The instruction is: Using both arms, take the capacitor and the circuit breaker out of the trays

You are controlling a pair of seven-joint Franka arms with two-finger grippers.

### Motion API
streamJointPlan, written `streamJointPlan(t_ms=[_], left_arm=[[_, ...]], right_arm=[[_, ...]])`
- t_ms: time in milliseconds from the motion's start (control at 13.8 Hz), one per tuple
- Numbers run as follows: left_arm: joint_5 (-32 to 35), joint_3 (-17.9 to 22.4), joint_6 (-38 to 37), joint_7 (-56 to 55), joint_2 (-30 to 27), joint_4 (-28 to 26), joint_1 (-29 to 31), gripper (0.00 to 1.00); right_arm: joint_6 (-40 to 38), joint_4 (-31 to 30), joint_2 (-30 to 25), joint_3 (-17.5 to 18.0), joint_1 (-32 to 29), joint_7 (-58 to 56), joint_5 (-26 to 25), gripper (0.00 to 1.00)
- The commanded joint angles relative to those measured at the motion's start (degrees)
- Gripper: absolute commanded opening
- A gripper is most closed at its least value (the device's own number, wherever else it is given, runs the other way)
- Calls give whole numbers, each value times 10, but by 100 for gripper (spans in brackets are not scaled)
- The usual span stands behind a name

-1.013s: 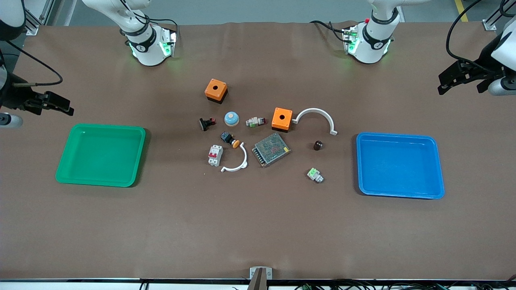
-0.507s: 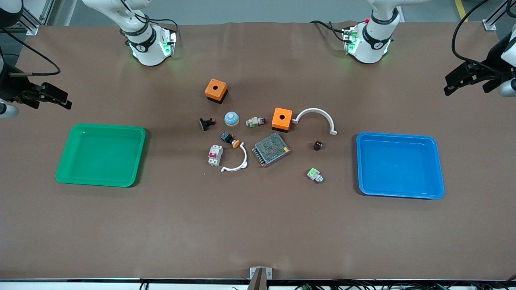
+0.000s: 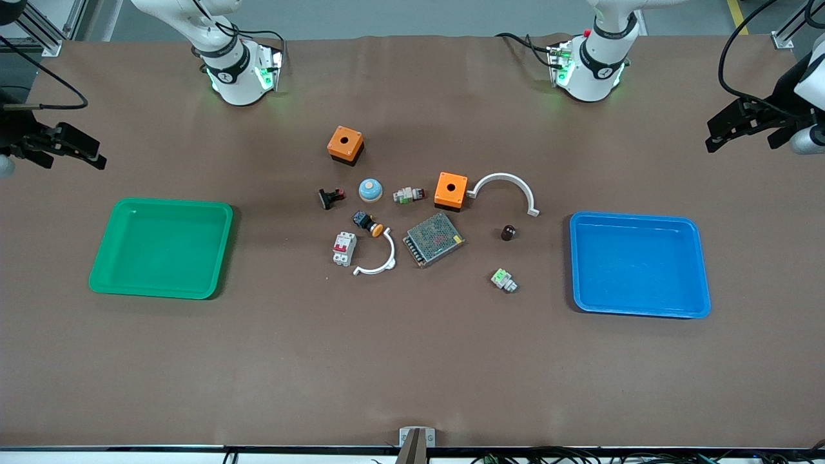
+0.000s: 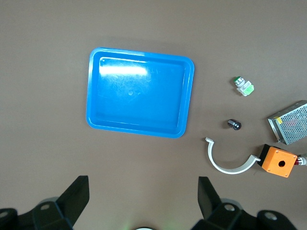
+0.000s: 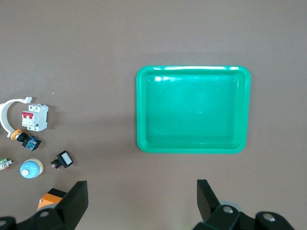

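Observation:
The capacitor (image 3: 508, 232), a tiny dark stubby cylinder, lies on the table between the mesh box and the blue tray (image 3: 638, 264); it also shows in the left wrist view (image 4: 234, 124). The breaker (image 3: 344, 249), a white block with red levers, lies beside a small white arc and shows in the right wrist view (image 5: 35, 118). My left gripper (image 3: 717, 132) hangs open and empty high over the left arm's end of the table (image 4: 143, 184). My right gripper (image 3: 90, 154) hangs open and empty high over the right arm's end, above the green tray (image 3: 161, 248) (image 5: 142, 188).
Two orange boxes (image 3: 345, 144) (image 3: 450, 190), a mesh power supply (image 3: 434, 238), two white arcs (image 3: 506, 187) (image 3: 380, 258), a green-and-white connector (image 3: 503, 280), a blue dome button (image 3: 370, 189), a black-and-red part (image 3: 330, 197) and an orange-capped button (image 3: 368, 223) crowd the middle. Both trays are empty.
My right gripper has drifted away from the green tray, toward the table's end and the robots' side. My left gripper has shifted only slightly. Nothing on the table has moved.

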Motion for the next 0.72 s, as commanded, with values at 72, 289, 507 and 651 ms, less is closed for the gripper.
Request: streamJointPlan(t_ms=[72,289,507,651], left_arm=[[-5,-1,4,6,-4,-4,2,100],[-3,-1,6,4,-2,4,3,100],[-3,0,6,4,7,11,3,100],[-2,0,6,3,8,11,3,100]], right_arm=[[6,-23,-17,1,-1,-7,-1,100],[6,-23,-16,1,-1,-32,-1,100],[6,-23,-16,1,-1,-33,-7,100],[5,-23,-17,1,-1,-29,-7,100]])
